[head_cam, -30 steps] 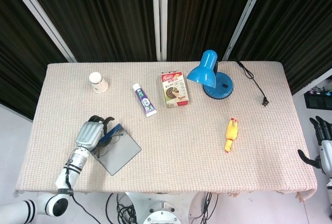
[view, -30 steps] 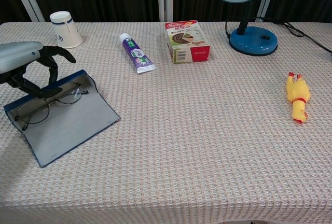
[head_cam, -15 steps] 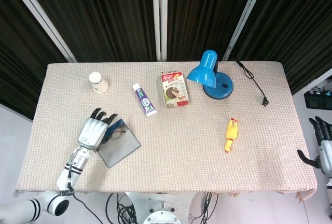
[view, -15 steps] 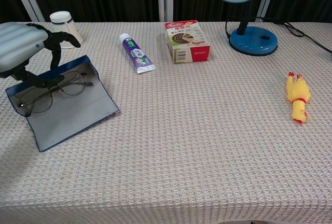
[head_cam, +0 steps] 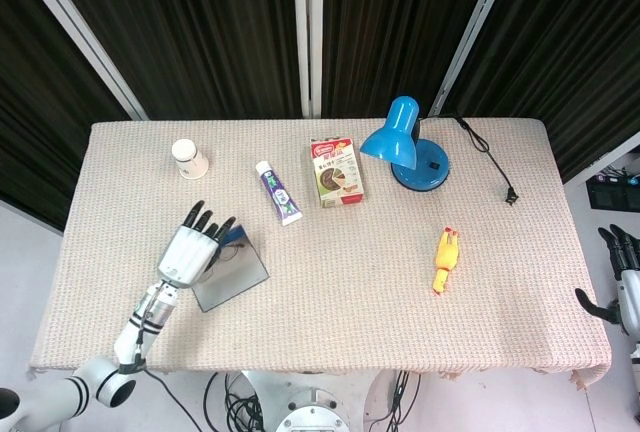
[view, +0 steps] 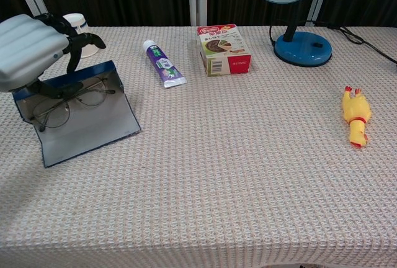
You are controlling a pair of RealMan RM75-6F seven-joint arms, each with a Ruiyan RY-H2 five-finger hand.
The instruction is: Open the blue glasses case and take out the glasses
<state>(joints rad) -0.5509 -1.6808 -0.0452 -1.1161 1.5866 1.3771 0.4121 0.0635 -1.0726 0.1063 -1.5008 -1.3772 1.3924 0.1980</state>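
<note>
The blue glasses case point(view: 93, 130) lies open at the table's front left, grey lining up, its far flap tilted upward. Thin-framed glasses point(view: 69, 102) rest against that raised flap. My left hand point(view: 28, 51) grips the flap's far edge, fingers curled over the blue rim and thumb on the inside by the glasses frame. From above, the left hand point(head_cam: 190, 248) covers the case's point(head_cam: 236, 272) left part and hides the glasses. My right hand point(head_cam: 622, 287) hangs off the table's right edge, fingers apart, holding nothing.
A white cup point(head_cam: 188, 158) stands behind the left hand. A toothpaste tube point(view: 163, 63), a snack box point(view: 223, 49) and a blue desk lamp point(view: 302, 44) with its cord point(head_cam: 492, 160) line the back. A yellow rubber chicken point(view: 355, 116) lies at the right.
The left hand has risen and moved away from me, tilting the case's far flap and the glasses up steeply. The case has slid slightly with it. The right hand has not moved.
</note>
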